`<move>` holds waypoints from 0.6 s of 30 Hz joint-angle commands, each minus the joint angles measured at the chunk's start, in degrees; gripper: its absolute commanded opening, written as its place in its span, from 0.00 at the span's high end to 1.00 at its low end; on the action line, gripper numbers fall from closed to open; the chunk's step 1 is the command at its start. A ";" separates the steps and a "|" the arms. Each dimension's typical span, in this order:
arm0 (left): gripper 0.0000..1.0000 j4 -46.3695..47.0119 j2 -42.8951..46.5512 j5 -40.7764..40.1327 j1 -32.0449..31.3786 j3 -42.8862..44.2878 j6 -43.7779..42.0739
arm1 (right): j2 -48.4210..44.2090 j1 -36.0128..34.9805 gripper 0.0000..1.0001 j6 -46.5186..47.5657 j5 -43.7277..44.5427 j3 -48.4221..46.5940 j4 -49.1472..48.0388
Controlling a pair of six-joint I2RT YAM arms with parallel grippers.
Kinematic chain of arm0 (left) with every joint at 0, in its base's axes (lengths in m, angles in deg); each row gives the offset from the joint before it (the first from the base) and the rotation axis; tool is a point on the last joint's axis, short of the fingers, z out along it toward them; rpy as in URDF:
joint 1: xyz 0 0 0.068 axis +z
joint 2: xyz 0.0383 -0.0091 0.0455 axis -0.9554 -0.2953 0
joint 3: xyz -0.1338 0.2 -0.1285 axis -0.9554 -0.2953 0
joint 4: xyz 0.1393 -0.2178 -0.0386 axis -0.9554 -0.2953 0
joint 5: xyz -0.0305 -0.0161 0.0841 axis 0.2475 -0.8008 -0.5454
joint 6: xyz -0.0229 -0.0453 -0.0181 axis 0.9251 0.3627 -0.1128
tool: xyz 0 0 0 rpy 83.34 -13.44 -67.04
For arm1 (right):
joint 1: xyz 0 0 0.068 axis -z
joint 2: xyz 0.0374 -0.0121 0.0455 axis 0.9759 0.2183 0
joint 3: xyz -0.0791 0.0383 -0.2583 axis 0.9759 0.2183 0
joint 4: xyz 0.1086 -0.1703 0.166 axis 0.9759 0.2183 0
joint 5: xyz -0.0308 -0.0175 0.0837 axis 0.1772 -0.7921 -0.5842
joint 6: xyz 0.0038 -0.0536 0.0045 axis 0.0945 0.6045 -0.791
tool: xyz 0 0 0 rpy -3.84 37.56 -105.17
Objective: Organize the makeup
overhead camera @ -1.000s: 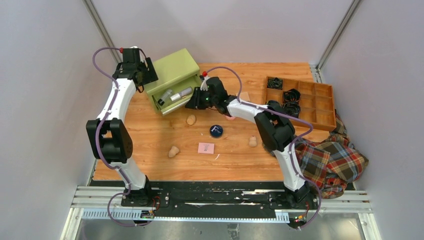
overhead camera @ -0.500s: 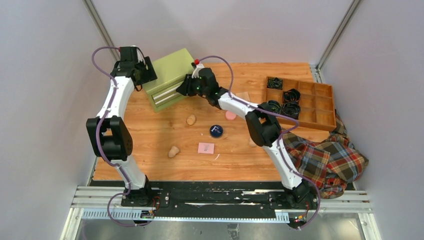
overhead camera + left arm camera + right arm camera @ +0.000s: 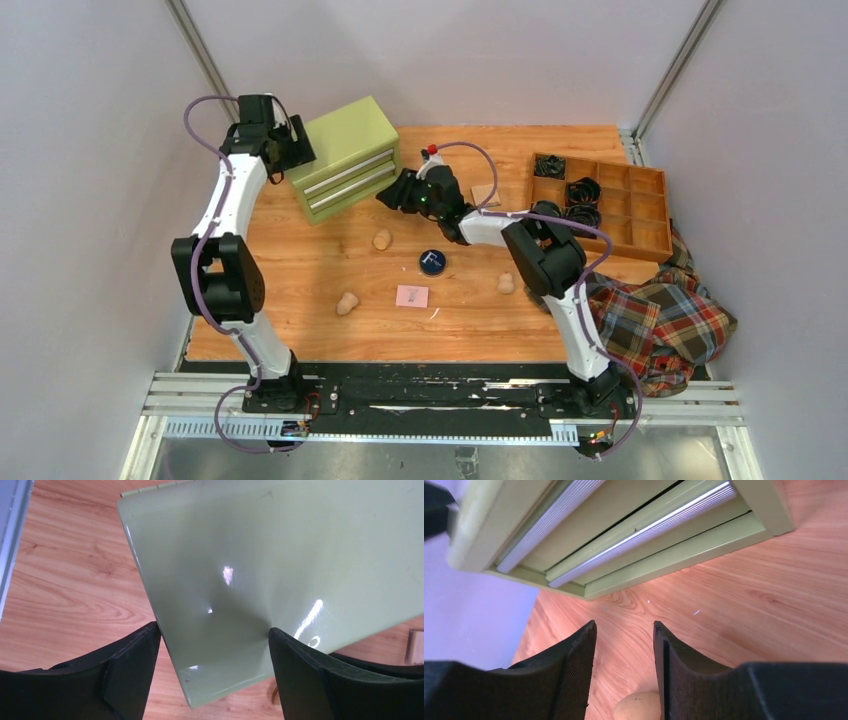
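On the wooden table lie loose makeup items: tan egg-shaped sponges [image 3: 382, 239] [image 3: 347, 302] [image 3: 506, 283], a navy round compact [image 3: 432, 262], a pink square pad [image 3: 411, 296] and a tan square [image 3: 489, 192]. The green drawer box [image 3: 345, 160] stands at the back left with both drawers closed. My right gripper [image 3: 385, 197] [image 3: 624, 625] hovers just in front of the box, open and empty, with a sponge [image 3: 639, 707] below its fingers. My left gripper [image 3: 293, 152] [image 3: 214, 630] stands open astride the box's [image 3: 280, 555] front left corner.
A wooden compartment tray [image 3: 640, 215] with black coiled bands stands at the back right. A plaid cloth [image 3: 665, 315] hangs over the table's right edge. Grey walls close in on the left, back and right.
The lower drawer, open a second ago with items inside, is now shut. My right gripper pushed it in, then drew back to the right and its jaws spread. The left arm barely moved.
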 commanded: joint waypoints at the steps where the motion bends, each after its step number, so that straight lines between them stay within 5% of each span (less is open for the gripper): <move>1: 0.18 0.46 4.44 4.35 -0.35 -3.90 0.68 | -2.72 0.77 0.52 -13.40 5.65 5.23 -14.80; 10: 0.14 3.82 15.61 7.57 0.06 -8.84 1.40 | 5.72 0.49 0.34 -29.45 9.31 -3.47 -14.87; 18: 0.13 2.98 17.88 6.77 0.07 -9.76 0.39 | 8.53 -0.53 0.31 -30.85 10.75 -8.33 -10.57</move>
